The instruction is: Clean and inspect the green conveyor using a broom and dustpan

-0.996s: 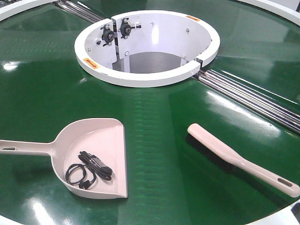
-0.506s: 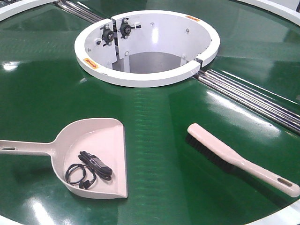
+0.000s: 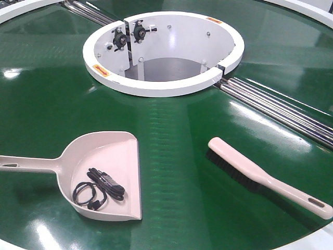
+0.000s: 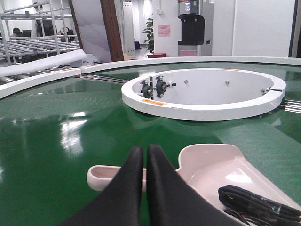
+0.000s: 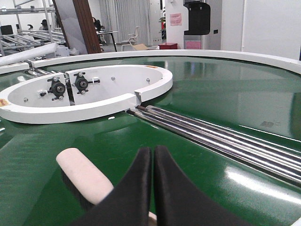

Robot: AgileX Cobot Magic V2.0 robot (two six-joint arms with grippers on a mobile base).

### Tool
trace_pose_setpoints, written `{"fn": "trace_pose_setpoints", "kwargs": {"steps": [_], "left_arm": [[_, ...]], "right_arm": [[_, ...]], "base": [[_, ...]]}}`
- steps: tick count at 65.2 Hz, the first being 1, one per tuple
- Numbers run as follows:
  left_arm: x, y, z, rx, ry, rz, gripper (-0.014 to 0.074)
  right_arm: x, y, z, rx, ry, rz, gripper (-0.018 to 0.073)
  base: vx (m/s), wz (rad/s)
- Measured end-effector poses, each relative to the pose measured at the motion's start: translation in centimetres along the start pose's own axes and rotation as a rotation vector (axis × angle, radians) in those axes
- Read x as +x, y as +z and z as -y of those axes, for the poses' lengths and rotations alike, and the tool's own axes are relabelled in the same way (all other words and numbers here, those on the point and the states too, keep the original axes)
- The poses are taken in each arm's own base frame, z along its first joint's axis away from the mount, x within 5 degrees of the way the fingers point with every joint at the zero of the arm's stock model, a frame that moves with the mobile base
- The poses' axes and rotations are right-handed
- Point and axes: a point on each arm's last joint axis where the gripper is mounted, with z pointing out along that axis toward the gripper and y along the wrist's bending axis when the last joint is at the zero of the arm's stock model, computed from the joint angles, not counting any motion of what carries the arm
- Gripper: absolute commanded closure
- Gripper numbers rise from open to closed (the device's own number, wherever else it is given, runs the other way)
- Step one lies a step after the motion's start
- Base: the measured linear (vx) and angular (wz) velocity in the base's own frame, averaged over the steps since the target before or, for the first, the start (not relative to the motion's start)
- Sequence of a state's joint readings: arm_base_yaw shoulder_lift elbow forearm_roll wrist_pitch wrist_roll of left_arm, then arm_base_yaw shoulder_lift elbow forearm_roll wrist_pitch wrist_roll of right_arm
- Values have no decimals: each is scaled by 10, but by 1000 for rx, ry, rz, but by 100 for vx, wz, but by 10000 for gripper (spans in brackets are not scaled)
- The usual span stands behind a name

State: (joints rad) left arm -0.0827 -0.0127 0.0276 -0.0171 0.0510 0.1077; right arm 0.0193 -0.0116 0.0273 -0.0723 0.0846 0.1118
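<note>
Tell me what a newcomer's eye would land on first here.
The white ring-shaped rim at the centre of the glossy green conveyor dominates. Nearer the camera, the dustpan lies at left with a black cable bundle inside, and the broom lies at right.

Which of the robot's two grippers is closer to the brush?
The right gripper. Its closed fingers are short of the broom, well above the table. The left gripper is held short of the dustpan handle, on the other side of the belt.
</note>
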Motion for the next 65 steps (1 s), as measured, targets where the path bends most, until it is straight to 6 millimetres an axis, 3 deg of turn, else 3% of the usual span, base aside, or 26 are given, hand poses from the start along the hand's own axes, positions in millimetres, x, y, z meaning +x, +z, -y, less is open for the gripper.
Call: {"fn": "trace_pose_setpoints", "kwargs": {"steps": [65], "left_arm": [[0,0,0,0,0,0,603]], "right_arm": [[0,0,0,0,-1,-2,568]], "base": [[0,0]]}}
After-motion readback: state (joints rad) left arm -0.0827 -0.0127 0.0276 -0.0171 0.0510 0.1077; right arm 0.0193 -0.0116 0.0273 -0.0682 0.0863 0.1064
